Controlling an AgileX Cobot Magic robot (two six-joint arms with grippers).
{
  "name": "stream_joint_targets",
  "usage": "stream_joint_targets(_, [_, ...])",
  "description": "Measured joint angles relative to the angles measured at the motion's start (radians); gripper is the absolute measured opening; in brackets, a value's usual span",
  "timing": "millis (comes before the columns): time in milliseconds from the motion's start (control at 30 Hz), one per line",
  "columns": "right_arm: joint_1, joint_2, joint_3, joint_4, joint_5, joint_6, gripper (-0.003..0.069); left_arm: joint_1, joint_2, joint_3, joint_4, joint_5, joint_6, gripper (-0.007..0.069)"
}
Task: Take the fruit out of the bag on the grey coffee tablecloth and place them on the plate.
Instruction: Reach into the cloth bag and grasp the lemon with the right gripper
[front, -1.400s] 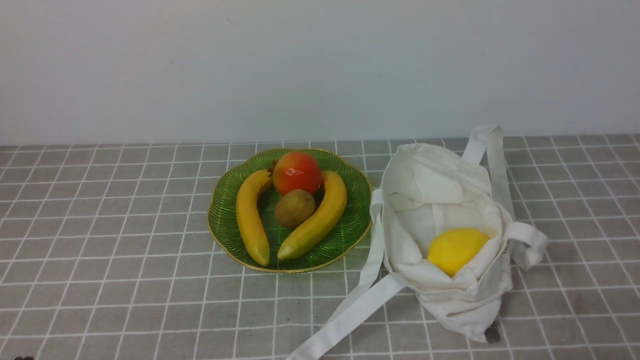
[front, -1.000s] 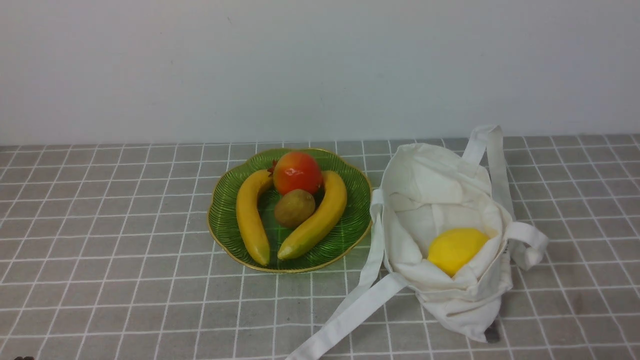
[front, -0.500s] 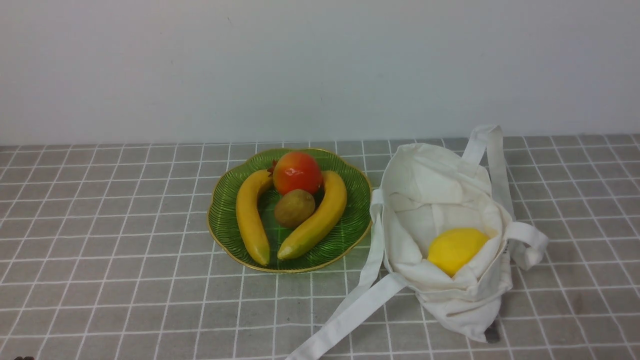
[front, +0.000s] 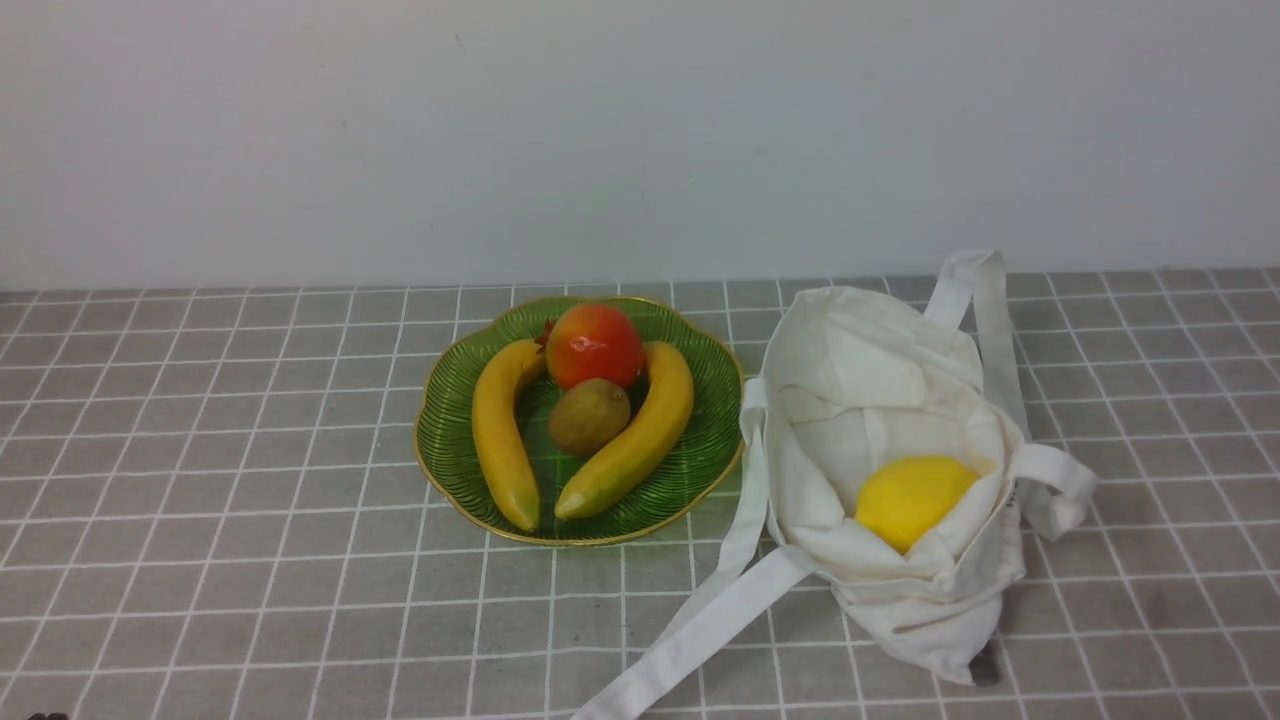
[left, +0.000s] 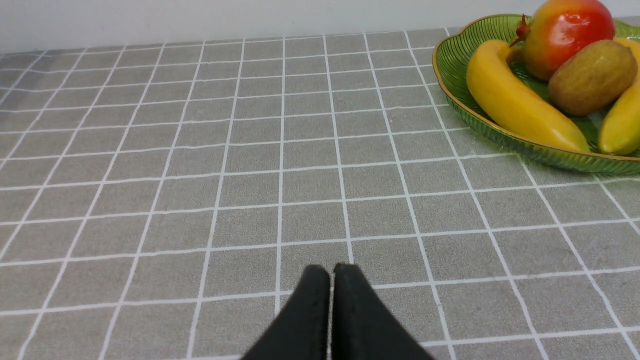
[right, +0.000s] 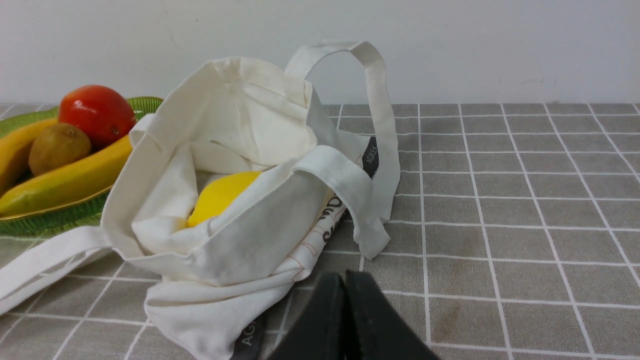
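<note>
lemon (front: 912, 500) lies unpicked in the tote bag (front: 880, 370); left tool (left: 330, 269) and right tool (right: 345, 276) sit closed, empty. next, the right tool likely must open and reach in.

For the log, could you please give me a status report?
Left gripper shut, right gripper shut, both empty. Lemon in the open bag, beside the plate. Bag cloth partly covers it.

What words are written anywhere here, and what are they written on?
"AGILEX": on a small dark tag sewn to the bag.
"AG...": on a second dark tag at the bag's lower edge; the rest is too blurred to read.
Large black letters on the bag's side: folded over, unreadable.
No other writing shows.
</note>
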Motion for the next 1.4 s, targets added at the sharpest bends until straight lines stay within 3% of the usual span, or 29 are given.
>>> stream_joint_targets(367, [0.0, 0.0, -0.001, -0.003, 0.001, 0.001, -0.0015, 0.0, 0.0, 0.0, 0.0, 0.0, 0.0, -0.0007])
stream_joint_targets(433, [0.0, 0.0, -0.002, 0.056, 0.002, 0.054, -0.0015, 0.0, 0.0, 0.0, 0.0, 0.0, 0.0, -0.0007])
stream_joint_targets(533, [0.0, 0.0, -0.001, 0.291, -0.004, 0.201, -0.0015, 0.0, 0.0, 0.0, 0.0, 0.0, 0.0, -0.0007])
stream_joint_targets(567, [0.0, 0.0, -0.001, 0.291, -0.004, 0.201, -0.0015, 0.0, 0.0, 0.0, 0.0, 0.0, 0.0, -0.0007])
stream_joint_targets(600, [0.0, 0.0, 0.002, 0.502, -0.02, 0.298, -0.0015, 0.0, 0.0, 0.0, 0.0, 0.0, 0.0, -0.0007])
stream_joint_targets(667, [0.0, 0.0, 0.002, 0.648, -0.046, 0.346, -0.0015, 0.0, 0.0, 0.0, 0.0, 0.0, 0.0, -0.0007])
stream_joint_targets(800, [0.0, 0.0, 0.002, 0.756, -0.085, 0.343, -0.0015, 0.0, 0.0, 0.0, 0.0, 0.0, 0.0, -0.0007])
stream_joint_targets(933, [0.0, 0.0, 0.002, 0.771, -0.082, 0.25, -0.0015, 0.0, 0.0, 0.0, 0.0, 0.0, 0.0, -0.0007])
stream_joint_targets(1133, [0.0, 0.004, -0.178, 0.756, 0.058, -0.048, -0.0015, 0.0, 0.0, 0.0, 0.0, 0.0, 0.0, -0.0007])
stream_joint_targets(1267, [0.0, 0.11, -0.344, 0.658, 0.118, -0.144, -0.0015, 0.0, 0.0, 0.0, 0.0, 0.0, 0.0, -0.0007])
stream_joint_targets(1400, [0.0, 0.363, -0.485, 0.469, 0.262, -0.18, -0.0015, 0.0, 0.0, 0.0, 0.0, 0.0, 0.0, -0.0007])
